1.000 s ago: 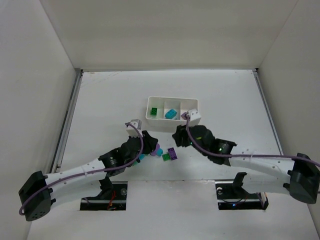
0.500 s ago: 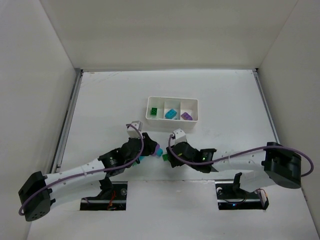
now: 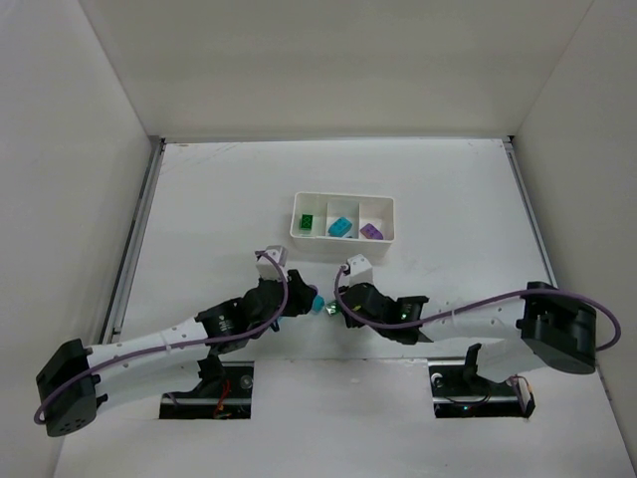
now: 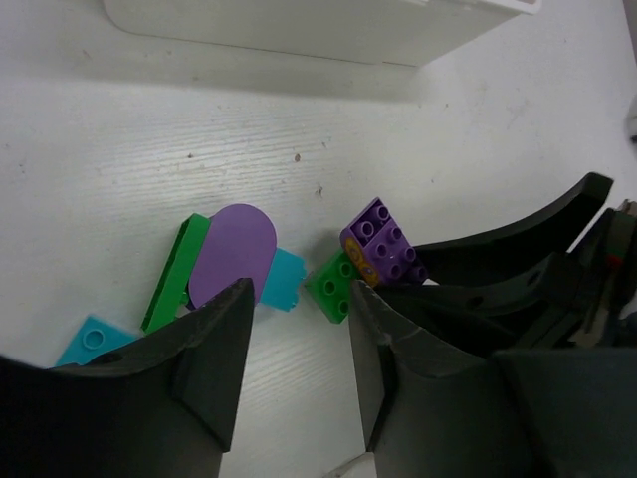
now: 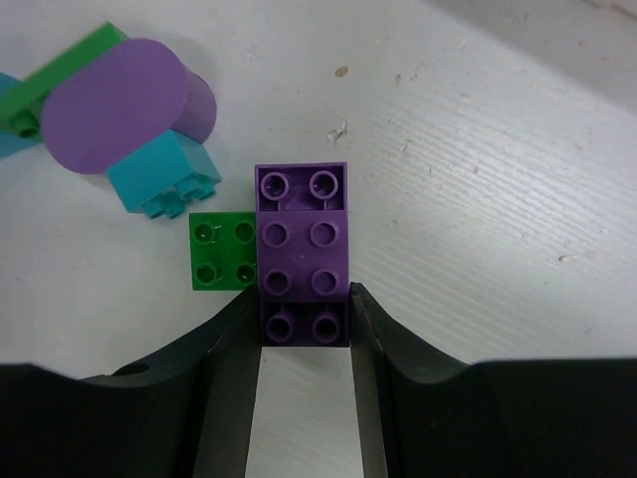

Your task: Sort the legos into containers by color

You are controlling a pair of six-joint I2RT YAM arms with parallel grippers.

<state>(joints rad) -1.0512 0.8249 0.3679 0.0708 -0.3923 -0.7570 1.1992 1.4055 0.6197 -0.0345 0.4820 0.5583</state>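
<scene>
- Your right gripper pinches the near end of a purple brick, which sits right against a green 2x2.
- Your left gripper hangs over the loose pile near the desk's near edge, fingers spread, nothing between them.
- In the pile, a round purple piece, a green plate and a teal brick overlap.
- The tray is mid-desk with 3 compartments: green lego left, teal lego middle, purple lego right.

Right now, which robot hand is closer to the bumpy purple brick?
Right. The right gripper is closed on the purple brick; the left gripper is open, just beside it.
</scene>
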